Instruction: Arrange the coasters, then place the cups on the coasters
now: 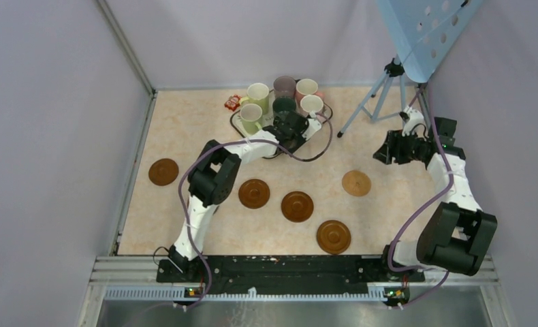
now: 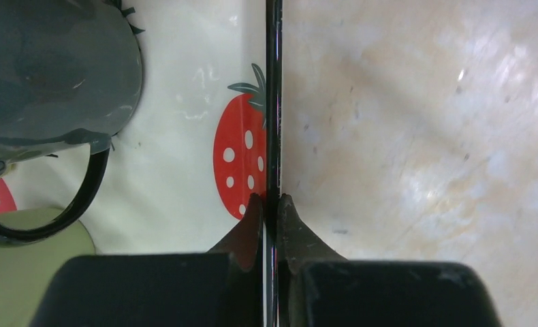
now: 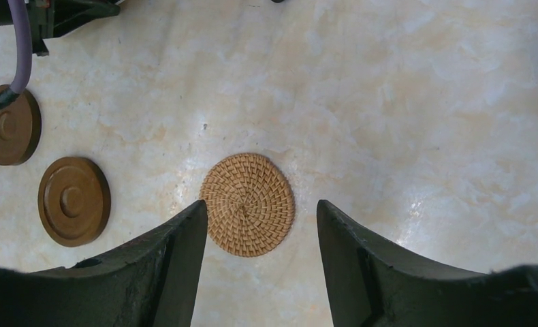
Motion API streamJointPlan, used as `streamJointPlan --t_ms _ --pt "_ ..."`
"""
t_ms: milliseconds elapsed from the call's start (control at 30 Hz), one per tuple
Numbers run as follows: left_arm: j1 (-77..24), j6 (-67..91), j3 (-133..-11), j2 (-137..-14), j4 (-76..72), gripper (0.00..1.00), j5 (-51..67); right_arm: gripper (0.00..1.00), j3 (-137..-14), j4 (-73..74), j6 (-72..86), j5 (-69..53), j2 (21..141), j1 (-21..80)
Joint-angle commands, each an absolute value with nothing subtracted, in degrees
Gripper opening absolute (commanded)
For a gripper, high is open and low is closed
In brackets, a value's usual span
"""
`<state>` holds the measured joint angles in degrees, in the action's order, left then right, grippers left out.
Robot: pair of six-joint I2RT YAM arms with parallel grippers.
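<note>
Left gripper [image 2: 270, 204] clamped shut on thin black edge of strawberry tray [image 2: 184, 157], far centre. Cups [image 1: 258, 92] crowd tray; tug risks edge slipping, cups tipping. Coasters [image 1: 297, 206] spread nearer. Right gripper [image 3: 261, 206] partly open, empty, above tan coaster [image 3: 249, 184].

Woven tan coaster [image 3: 250, 204] rests on glossy tabletop [image 3: 423, 102]
</note>
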<state>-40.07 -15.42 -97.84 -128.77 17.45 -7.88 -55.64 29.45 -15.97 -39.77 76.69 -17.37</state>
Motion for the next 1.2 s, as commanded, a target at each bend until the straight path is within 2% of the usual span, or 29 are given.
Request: streamJointPlan --t_ms 0,100,467,867,1167 --pt "-36.05 -22.82 -91.82 -124.87 29.74 0.0 1.92 0.6 -54.41 29.97 -19.4 -40.58 73.38 -16.49" --pt "-33.56 -28.44 -86.2 -120.63 29.81 0.0 8.97 0.6 -53.85 30.95 -20.45 -41.24 72.96 -16.37" --pt "-24.91 -49.89 -79.95 -117.84 38.55 0.0 19.47 0.6 -52.15 32.24 -23.03 -41.43 72.29 -13.19" --pt "-23.44 -63.21 -71.92 -113.8 41.21 0.0 21.64 0.63 -51.59 35.15 -26.58 -41.04 70.45 -12.57" --pt "-21.32 -69.18 -72.11 -113.94 42.6 0.0 20.6 0.63 -51.83 39.28 -30.6 -41.04 70.56 -11.96"
